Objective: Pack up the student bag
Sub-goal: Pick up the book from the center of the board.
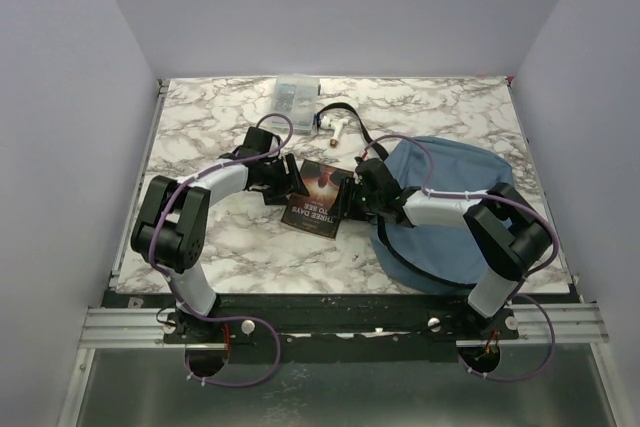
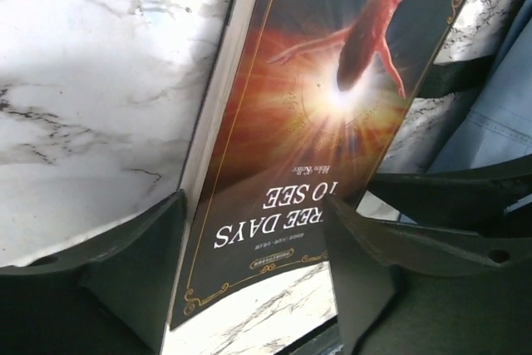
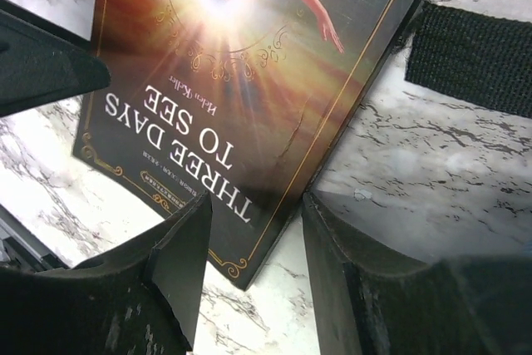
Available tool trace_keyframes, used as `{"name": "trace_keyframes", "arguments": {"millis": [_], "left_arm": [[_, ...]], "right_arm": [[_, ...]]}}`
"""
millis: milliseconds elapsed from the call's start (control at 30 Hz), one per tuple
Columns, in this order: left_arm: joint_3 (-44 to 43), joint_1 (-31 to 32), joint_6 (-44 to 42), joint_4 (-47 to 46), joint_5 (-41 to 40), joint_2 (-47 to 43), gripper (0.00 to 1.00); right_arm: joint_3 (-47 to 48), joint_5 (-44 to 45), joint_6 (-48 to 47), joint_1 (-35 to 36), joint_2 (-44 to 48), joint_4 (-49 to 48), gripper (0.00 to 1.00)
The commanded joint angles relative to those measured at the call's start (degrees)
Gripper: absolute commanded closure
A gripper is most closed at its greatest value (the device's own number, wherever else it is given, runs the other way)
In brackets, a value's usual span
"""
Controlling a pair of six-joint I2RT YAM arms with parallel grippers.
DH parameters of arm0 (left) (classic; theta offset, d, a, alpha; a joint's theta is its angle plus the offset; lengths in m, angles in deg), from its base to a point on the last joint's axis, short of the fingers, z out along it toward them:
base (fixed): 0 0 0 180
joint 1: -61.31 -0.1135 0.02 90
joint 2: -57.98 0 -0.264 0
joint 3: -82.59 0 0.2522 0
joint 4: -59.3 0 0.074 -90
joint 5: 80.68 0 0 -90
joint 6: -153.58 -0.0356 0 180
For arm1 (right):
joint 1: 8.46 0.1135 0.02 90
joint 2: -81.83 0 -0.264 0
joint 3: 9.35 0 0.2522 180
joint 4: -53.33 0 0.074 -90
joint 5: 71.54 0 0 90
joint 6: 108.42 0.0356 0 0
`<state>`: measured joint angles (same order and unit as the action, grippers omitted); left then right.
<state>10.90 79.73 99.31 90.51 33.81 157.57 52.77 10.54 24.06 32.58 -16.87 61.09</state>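
**Book (image 1: 318,199) caught between both arms**

The left hand (image 2: 253,205) is still open at the book's edge, closing. The right hand (image 3: 255,201) stands half open around its corner. The bag (image 1: 430,257) lies on the worktop's (image 1: 200,127) right side, under the right arm.

Open room is left on the back-left part of the desk (image 1: 195,127), where bare marble shows behind the left arm, and in a strip along the front. The middle is blocked by the book (image 1: 318,199), which is flanked closely by the left gripper (image 1: 289,187) and the right gripper (image 1: 349,197). The right side is filled by the bag (image 1: 455,212). Along the back, passage is narrowed by a clear box (image 1: 296,94) and a black strap (image 1: 337,107). The desk is hemmed in by walls (image 1: 70,97) on three sides.
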Motion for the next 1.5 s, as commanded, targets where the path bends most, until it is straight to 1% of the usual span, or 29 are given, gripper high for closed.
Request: {"name": "trace_keyframes", "arguments": {"millis": [0, 133, 267, 367, 433, 467, 500, 533, 667, 733, 833, 967, 1133, 1233, 1300, 1400, 1433, 1467], "left_arm": [[0.2, 2.4, 0.7, 0.5, 2.3, -5.0, 0.4], [-0.3, 2.4, 1.1, 0.4, 3.3, -6.9, 0.54], [-1.0, 2.5, 1.4, 0.3, 4.3, -6.2, 0.64], [-1.2, 2.4, 1.4, 0.6, 4.3, -5.5, 0.79], [-1.4, 2.3, 1.0, 1.4, 4.1, -6.0, 0.89], [-1.5, 2.2, 0.7, 2.0, 4.1, -6.3, 0.93], [-1.7, 1.9, 0.4, 2.6, 4.1, -6.8, 0.98], [-1.9, 1.5, 0.1, 3.3, 4.4, -7.4, 1.0], [-1.4, -1.4, -0.4, 4.1, 8.7, -10.6, 1.0], [-1.1, -3.0, 0.0, 4.1, 11.9, -12.5, 1.0], [-0.9, -4.8, 0.9, 3.7, 16.7, -15.9, 1.0], [-0.5, -5.8, 3.0, 2.4, 21.4, -20.8, 1.0], [-0.6, -5.9, 5.7, 0.3, 26.5, -25.3, 1.0], [0.3, -5.9, 9.0, -3.6, 29.9, -27.3, 1.0], [1.2, -5.9, 11.2, -6.6, 31.5, -28.3, 1.0], [2.7, -5.9, 13.1, -9.2, 32.8, -28.7, 1.0], [3.0, -5.8, 13.4, -9.7, 33.1, -28.5, 1.0], [3.5, -5.8, 13.8, -10.1, 33.3, -28.4, 1.0]], "right_arm": [[-0.3, -2.8, 0.8, 0.4, -3.0, -2.6, 0.5], [-0.2, -2.8, 0.5, 0.4, -2.9, -2.7, 0.51], [-0.1, -2.7, 0.1, 0.4, -3.2, -2.5, 0.51], [0.2, -2.5, -0.3, 0.4, -2.8, -1.9, 0.51], [0.8, -1.4, -1.5, 0.4, -1.6, 0.2, 0.45], [1.0, -0.9, -1.8, 0.3, -0.7, 1.4, 0.41], [0.9, -1.7, -1.9, -0.2, 0.5, 1.8, 0.38], [0.4, -3.2, -1.4, -0.9, 1.6, 1.7, 0.35], [-0.4, -7.1, 0.3, -3.2, 6.2, 2.2, 0.27], [0.1, -8.8, 1.4, -3.8, 7.9, 2.6, 0.24], [0.1, -13.2, 6.1, -5.6, 10.0, 0.8, 0.22], [-2.4, -19.7, 14.3, -8.6, 11.4, -8.0, 0.21], [-4.4, -26.2, 22.8, -10.7, 10.0, -19.5, 0.21], [-4.3, -27.1, 25.5, -11.0, 9.2, -22.0, 0.21], [-5.9, -28.1, 28.6, -11.2, 9.4, -28.1, 0.23], [-8.3, -29.9, 35.4, -11.2, 9.9, -40.8, 0.3], [-8.3, -30.2, 36.6, -11.3, 10.0, -43.3, 0.32], [-8.2, -30.4, 37.2, -11.2, 10.3, -44.6, 0.36]]}}
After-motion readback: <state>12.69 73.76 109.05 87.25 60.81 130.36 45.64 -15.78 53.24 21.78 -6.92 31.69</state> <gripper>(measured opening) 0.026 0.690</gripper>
